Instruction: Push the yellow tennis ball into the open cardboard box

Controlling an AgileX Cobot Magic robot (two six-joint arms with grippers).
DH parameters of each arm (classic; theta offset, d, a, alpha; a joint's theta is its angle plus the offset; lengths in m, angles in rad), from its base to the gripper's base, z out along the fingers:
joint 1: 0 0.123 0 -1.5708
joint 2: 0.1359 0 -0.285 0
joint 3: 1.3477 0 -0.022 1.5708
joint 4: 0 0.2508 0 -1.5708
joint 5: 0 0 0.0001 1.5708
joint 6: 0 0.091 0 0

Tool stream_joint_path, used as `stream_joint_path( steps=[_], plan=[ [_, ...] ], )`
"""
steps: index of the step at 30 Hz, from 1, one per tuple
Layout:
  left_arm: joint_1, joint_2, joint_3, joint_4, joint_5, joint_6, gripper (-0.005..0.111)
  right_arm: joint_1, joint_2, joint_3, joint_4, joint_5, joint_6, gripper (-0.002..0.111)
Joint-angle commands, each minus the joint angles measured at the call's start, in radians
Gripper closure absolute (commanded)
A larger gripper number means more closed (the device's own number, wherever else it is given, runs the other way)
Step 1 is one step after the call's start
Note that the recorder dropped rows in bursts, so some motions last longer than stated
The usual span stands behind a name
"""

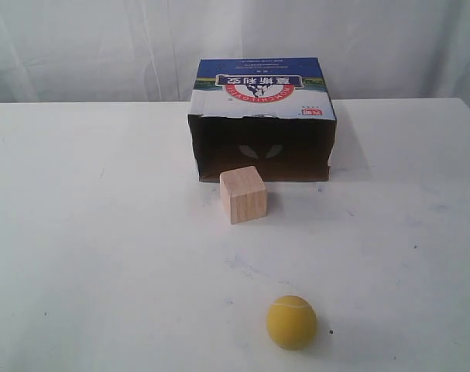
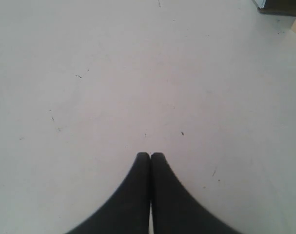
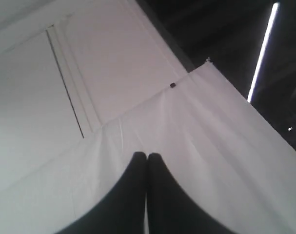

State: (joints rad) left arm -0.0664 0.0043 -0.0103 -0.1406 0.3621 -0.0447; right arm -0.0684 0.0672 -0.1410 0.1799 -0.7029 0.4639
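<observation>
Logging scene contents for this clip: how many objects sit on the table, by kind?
yellow tennis ball: 1
pale wooden cube: 1
open cardboard box: 1
Total: 3

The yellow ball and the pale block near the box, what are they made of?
The round yellow tennis ball seems felt-covered: matte, no shine, with a faint white seam. The pale cube-shaped block is probably bare, unvarnished wood: light tan, dull, with what looks like faint grain.
</observation>
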Motion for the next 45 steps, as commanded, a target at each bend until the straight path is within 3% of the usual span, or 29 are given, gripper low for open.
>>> stream_joint_path(
  steps=[1, 4, 7, 10, 12, 15, 18, 23, 29, 33, 37, 45],
  plan=[
    [-0.006, -0.004, 0.008, -0.014, 0.050, -0.003, 0.107, -0.003, 0.181, -0.129, -0.011, 0.018, 0.011, 0.108],
    [-0.006, -0.004, 0.008, -0.014, 0.050, -0.003, 0.107, -0.003, 0.355, -0.229, -0.130, 0.014, -0.002, 0.108],
    [-0.006, -0.004, 0.008, -0.014, 0.050, -0.003, 0.107, -0.003, 0.563, -0.315, -0.218, 0.014, -0.153, 0.108],
    [-0.006, -0.004, 0.008, -0.014, 0.050, -0.003, 0.107, -0.003, 0.797, -0.378, -0.197, 0.034, -0.390, 0.108],
    [-0.006, -0.004, 0.008, -0.014, 0.050, -0.003, 0.107, -0.003, 0.963, -0.432, -0.082, 0.116, -0.515, 0.108],
    [-0.006, -0.004, 0.008, -0.014, 0.050, -0.003, 0.107, -0.003, 1.144, -0.557, 0.093, 0.477, -0.588, 0.108],
    [-0.006, -0.004, 0.008, -0.014, 0.050, -0.003, 0.107, -0.001, 1.249, -0.714, 0.090, 0.956, -0.660, 0.108],
    [-0.006, -0.004, 0.008, -0.014, 0.050, -0.003, 0.107, 0.053, 1.294, -0.858, 0.113, 1.382, -0.829, 0.108],
    [-0.006, -0.004, 0.008, -0.014, 0.050, -0.003, 0.107, 0.214, 1.245, -0.842, 0.375, 1.742, -0.962, 0.108],
    [-0.006, -0.004, 0.008, -0.014, 0.050, -0.003, 0.107, 0.349, 1.243, -0.731, 0.506, 1.763, -1.025, 0.108],
    [-0.006, -0.004, 0.008, -0.014, 0.050, -0.003, 0.107, 0.466, 1.243, -0.632, 0.512, 1.627, -1.032, 0.108],
    [-0.006, -0.004, 0.008, -0.014, 0.050, -0.003, 0.107, 0.555, 1.300, -0.556, 0.531, 1.318, -1.041, 0.108]
  ],
)
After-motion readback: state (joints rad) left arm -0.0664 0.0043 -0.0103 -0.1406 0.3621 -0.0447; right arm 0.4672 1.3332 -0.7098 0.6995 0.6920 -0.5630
